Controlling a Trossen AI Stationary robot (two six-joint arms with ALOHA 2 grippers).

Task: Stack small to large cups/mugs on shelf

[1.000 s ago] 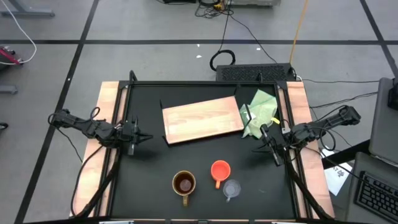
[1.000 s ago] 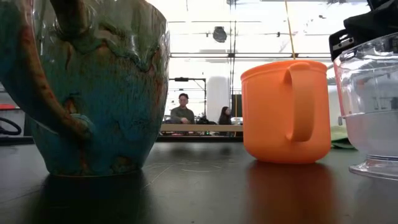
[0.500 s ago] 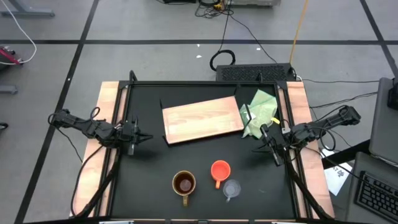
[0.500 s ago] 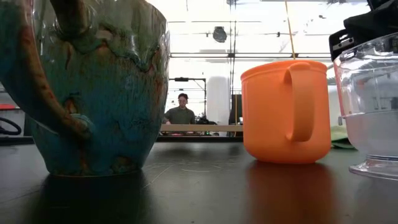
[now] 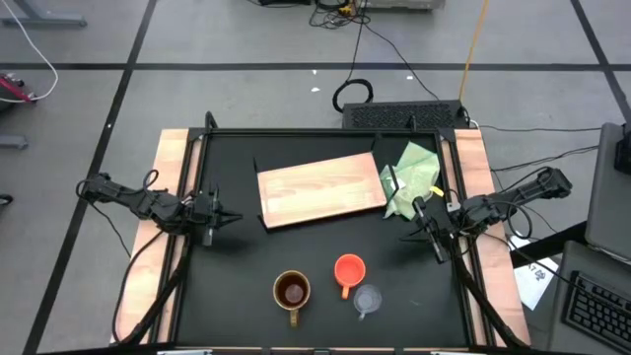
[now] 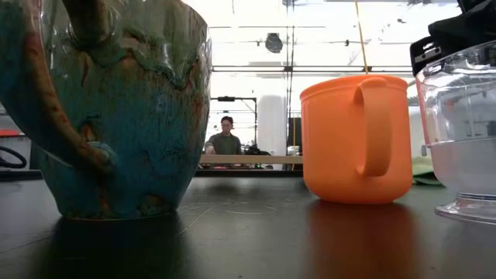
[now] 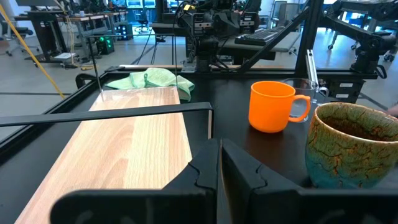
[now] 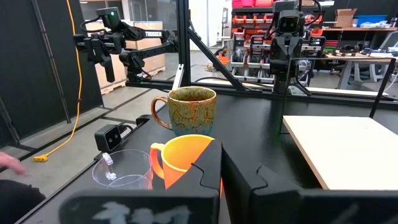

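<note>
light-wood shelf lay flat mid-table, nothing on it, so you had the whole board free for stacking. brown mug, orange cup and clear cup stood close together at the near edge, well apart from the shelf, none yet nested. left gripper and right gripper waited at the table's sides, both clenched on nothing. green cloth touched the shelf's right end.

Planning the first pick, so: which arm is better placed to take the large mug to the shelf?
Probably left. The large mug sits left of the orange cup and clear cup, nearer the left gripper. The right gripper would reach past both. The shelf lies between them.
</note>
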